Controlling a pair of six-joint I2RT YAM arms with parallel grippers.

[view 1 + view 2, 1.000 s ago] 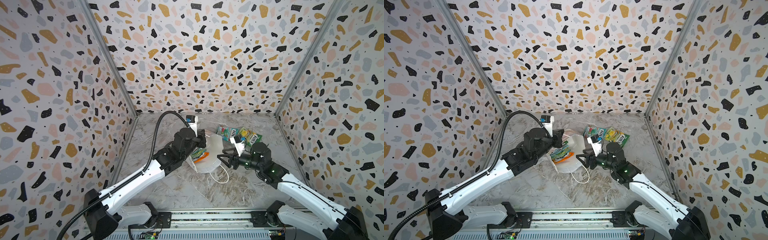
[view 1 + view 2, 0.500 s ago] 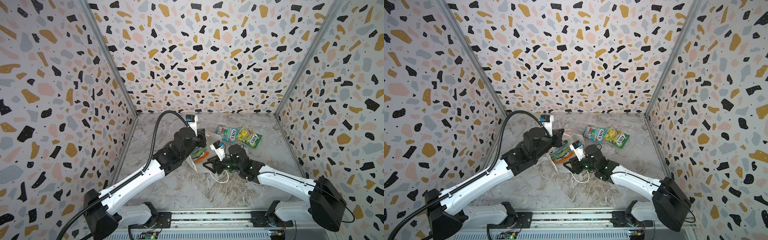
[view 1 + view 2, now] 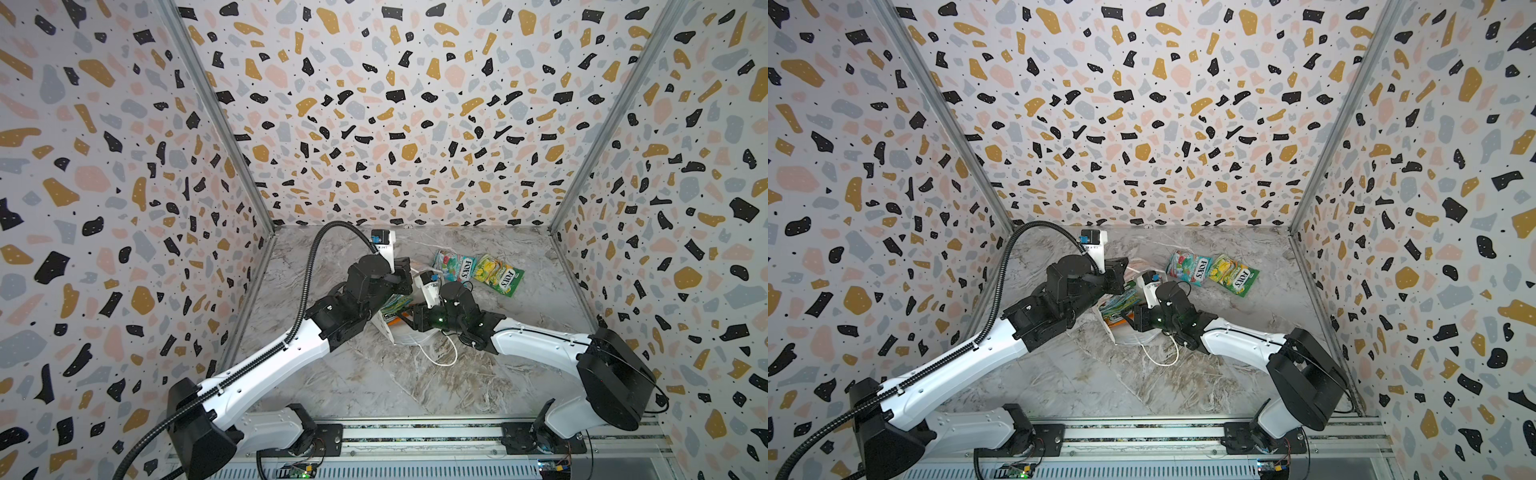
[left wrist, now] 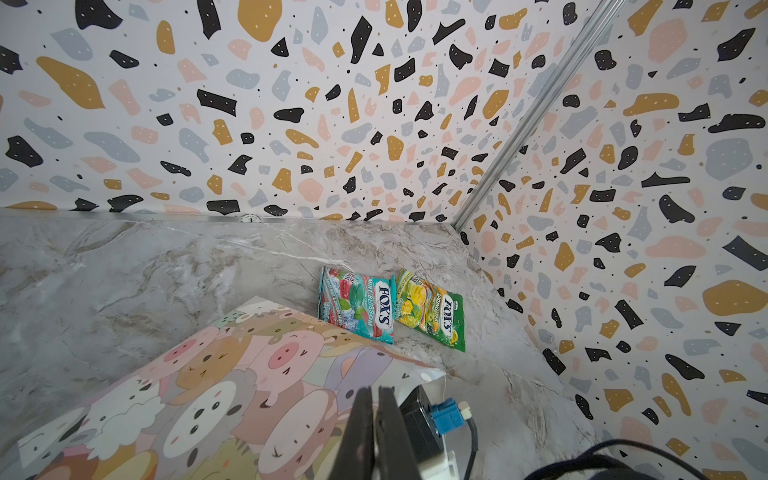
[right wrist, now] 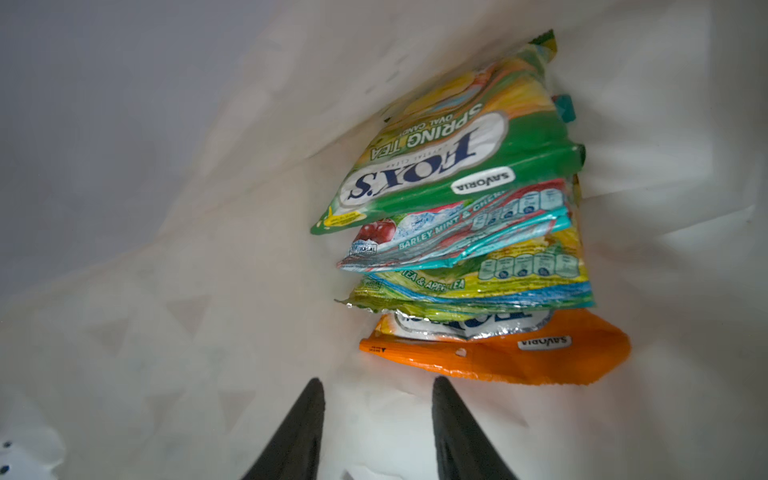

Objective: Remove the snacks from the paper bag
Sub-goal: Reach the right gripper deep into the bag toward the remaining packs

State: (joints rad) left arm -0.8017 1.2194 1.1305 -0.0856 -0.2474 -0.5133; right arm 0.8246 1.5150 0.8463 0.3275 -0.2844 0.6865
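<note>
The paper bag (image 5: 166, 291) holds 4 snacks (image 5: 457, 249) — stacked (1 orange).

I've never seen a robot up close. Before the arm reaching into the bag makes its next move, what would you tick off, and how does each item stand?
1. Bag mouth held open: ok, the left gripper is shut on the paper bag.
2. Reaching arm ready: ok, the right gripper is inside the bag, open and empty.
3. Snacks left inside: ok, a stack of four packets.
4. Packet between the jaws: not ok, the orange packet, nearest them, lies ahead of the fingertips.
5. Only one packet will come away: cannot tell.
6. Room to set it down: ok, the table shows bare marble beside the teal packet and green packet.
</note>
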